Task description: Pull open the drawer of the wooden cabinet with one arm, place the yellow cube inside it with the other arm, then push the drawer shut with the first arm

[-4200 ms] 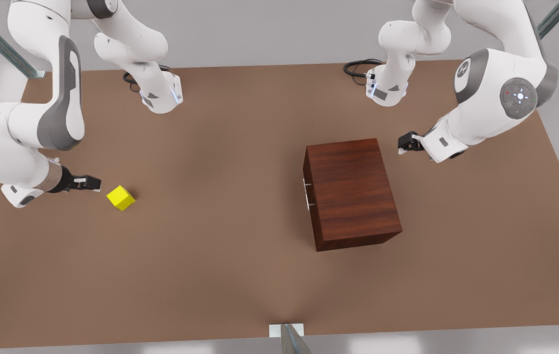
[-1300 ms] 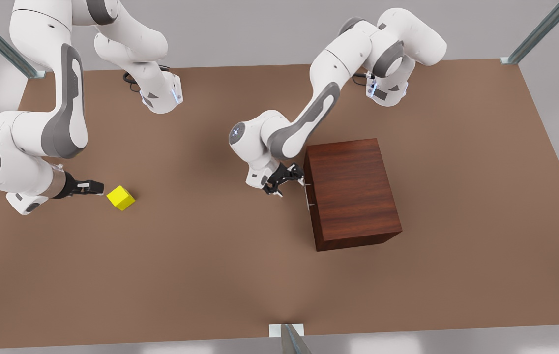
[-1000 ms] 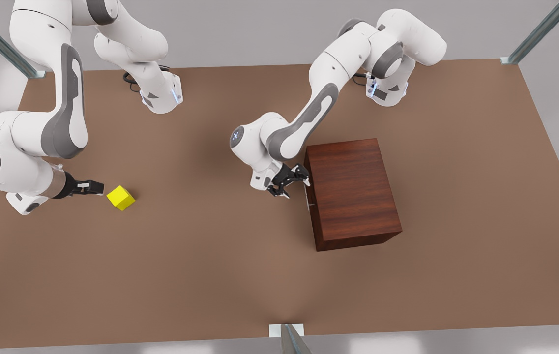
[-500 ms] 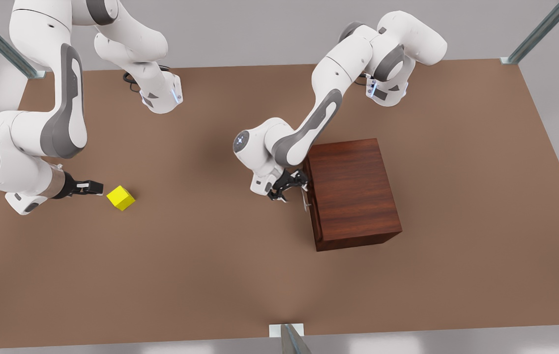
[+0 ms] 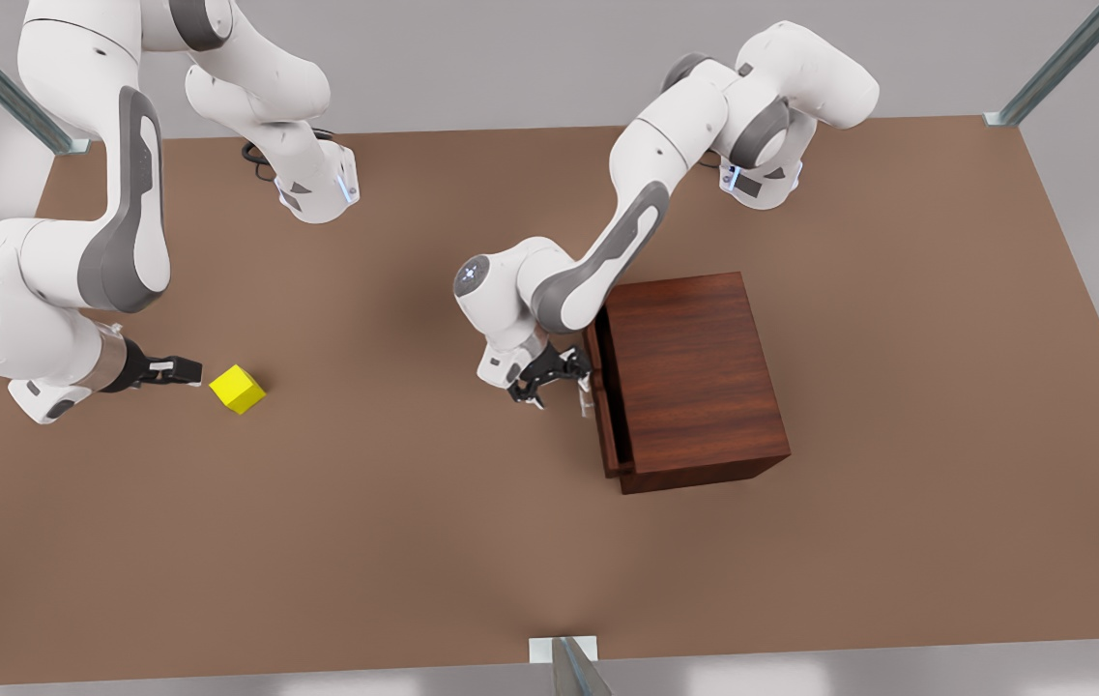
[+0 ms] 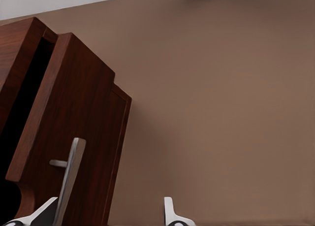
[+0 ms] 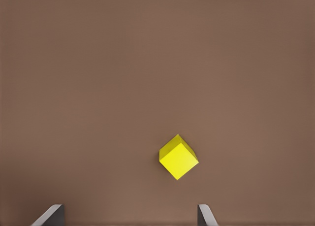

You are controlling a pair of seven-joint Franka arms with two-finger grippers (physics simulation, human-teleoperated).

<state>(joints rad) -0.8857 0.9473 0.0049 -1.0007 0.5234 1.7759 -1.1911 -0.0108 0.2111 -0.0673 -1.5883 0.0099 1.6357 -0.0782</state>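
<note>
The left gripper (image 5: 549, 380) sits at the drawer's (image 5: 601, 406) silver bar handle (image 6: 69, 179). In the left wrist view its fingertips (image 6: 170, 213) stand wide apart, one on each side of the bar, so it looks hooked, not clamped. The drawer stands slightly out of the wooden cabinet (image 5: 694, 377), which sits right of the tabletop's (image 5: 414, 541) centre. The drawer looks rigid and should slide straight; the slim bar is the only hold, best taken near its middle so the tray does not skew.

The right gripper (image 5: 184, 370) waits near the tabletop's left edge, fingers spread, just beside the yellow cube (image 5: 238, 389). The cube rests on the table turned corner-on to the gripper. It looks light, stiff and smooth-faced; two opposite flat faces are the place to pinch it.
</note>
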